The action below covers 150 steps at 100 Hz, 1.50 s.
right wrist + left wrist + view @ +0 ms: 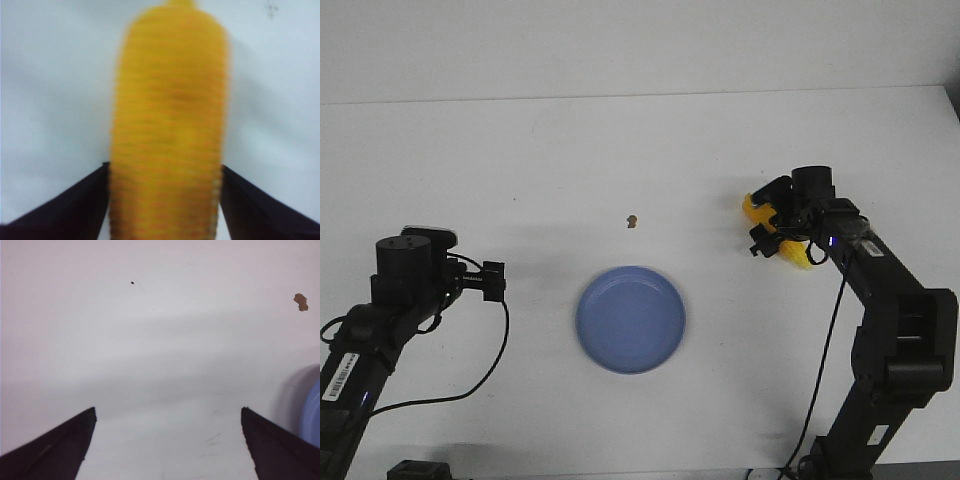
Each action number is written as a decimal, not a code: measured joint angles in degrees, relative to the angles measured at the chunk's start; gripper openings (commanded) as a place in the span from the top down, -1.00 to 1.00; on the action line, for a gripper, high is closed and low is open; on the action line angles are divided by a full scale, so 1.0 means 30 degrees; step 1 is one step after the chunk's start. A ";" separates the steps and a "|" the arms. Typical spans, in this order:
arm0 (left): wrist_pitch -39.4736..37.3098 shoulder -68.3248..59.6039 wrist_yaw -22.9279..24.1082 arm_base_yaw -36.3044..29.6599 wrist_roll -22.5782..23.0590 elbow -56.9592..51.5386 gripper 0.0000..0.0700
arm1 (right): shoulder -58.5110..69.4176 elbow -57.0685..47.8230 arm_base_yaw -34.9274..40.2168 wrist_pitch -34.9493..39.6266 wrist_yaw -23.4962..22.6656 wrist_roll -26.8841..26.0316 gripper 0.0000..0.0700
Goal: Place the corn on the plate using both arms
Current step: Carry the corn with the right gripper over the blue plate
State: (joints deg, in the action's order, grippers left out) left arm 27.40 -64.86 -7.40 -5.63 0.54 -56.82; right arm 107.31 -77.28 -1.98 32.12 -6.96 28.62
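High front overview of table (pixel 520 150); close wrist views (left sharing plate (pixel 312 415)).

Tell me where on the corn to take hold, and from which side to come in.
Grip the corn across its thick lower body, one finger on each long flank, coming straight down from above. The cob lies flat on the table and narrows toward its tip, so the wide middle likely gives the steadiest hold. The right hand already straddles it there; the plate sits empty to its left.
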 measured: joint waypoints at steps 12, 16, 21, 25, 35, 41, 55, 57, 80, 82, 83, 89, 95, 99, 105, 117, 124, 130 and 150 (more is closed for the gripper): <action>0.0029 0.0000 0.0000 0.0000 0.0000 0.0000 -0.67 | 0.0000 -0.0015 0.0029 0.0000 -0.0095 -0.0146 0.86; 0.0022 0.0000 0.0000 0.0000 0.0000 0.0000 -0.67 | 0.0000 -0.0036 0.0029 0.0044 -0.0211 -0.0211 0.86; 0.0029 0.0000 0.0000 0.0000 0.0000 0.0000 -0.67 | -0.0007 -0.0095 0.0029 0.0189 -0.0561 -0.0408 0.86; 0.0029 0.0000 0.0000 0.0000 0.0000 0.0000 -0.67 | -0.0029 -0.0153 0.0000 0.0503 -0.0933 -0.0597 0.86; 0.0029 0.0000 0.0000 0.0000 0.0000 0.0000 -0.67 | -0.0488 -0.0153 0.0044 0.1690 -0.1902 -0.1027 0.83; 0.0022 0.0000 0.0000 0.0000 0.0000 0.0000 -0.67 | -0.1173 -0.0153 0.0328 0.2237 -0.2477 -0.1406 0.78; 0.0015 0.0000 0.0000 0.0000 0.0000 0.0000 -0.67 | -0.3512 -0.0168 0.1916 0.3308 -0.3424 -0.2688 0.50; 0.0015 0.0000 0.0000 0.0000 0.0000 0.0000 -0.67 | -0.3810 -0.0182 0.2259 0.3504 -0.3483 -0.2856 0.47; 0.0000 0.0000 0.0000 0.0000 0.0000 0.0000 -0.67 | -0.4597 -0.0262 0.7096 0.5457 -0.3614 -0.4466 0.42; 0.0000 0.0000 0.0000 0.0000 0.0000 0.0000 -0.67 | -0.4597 -0.0255 0.7519 0.5574 -0.3621 -0.4568 0.42; 0.0000 0.0000 0.0000 0.0000 0.0000 0.0000 -0.67 | -0.4597 -0.0255 0.7723 0.5617 -0.3614 -0.4590 0.42; 0.0000 0.0000 0.0000 0.0000 0.0000 0.0000 -0.67 | -0.4597 -0.0255 0.8939 0.5544 -0.3614 -0.4721 0.42; 0.0000 0.0000 0.0000 0.0000 0.0000 0.0000 -0.67 | -0.4597 -0.0255 1.0163 0.5406 -0.3599 -0.4838 0.42; 0.0000 0.0000 0.0000 0.0000 0.0000 0.0000 -0.67 | -0.4597 -0.0255 1.0877 0.5304 -0.3526 -0.4874 0.42; 0.0000 0.0000 0.0000 0.0000 -0.0007 0.0000 -0.67 | -0.4590 -0.0248 1.1861 0.5100 -0.3075 -0.5013 0.42; 0.0000 0.0000 0.0000 0.0000 -0.0022 0.0000 -0.67 | -0.4386 -0.0255 1.3049 0.4903 -0.2572 -0.5384 0.41; 0.0000 0.0000 0.0000 -0.0007 -0.0036 0.0000 -0.67 | -0.3920 -0.0255 1.3238 0.4903 -0.2463 -0.5639 0.37; 0.0000 0.0000 0.0000 0.0000 -0.0080 0.0000 -0.67 | -0.3330 -0.0255 1.3376 0.4911 -0.2404 -0.5799 0.34; 0.0000 0.0000 0.0000 0.0000 -0.0087 0.0000 -0.67 | -0.2404 -0.0182 1.3668 0.4925 -0.2149 -0.6331 -0.49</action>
State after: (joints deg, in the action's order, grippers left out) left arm 27.40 -64.86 -7.40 -5.63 0.27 -56.82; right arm 100.09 -77.82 39.03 46.89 -13.41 9.63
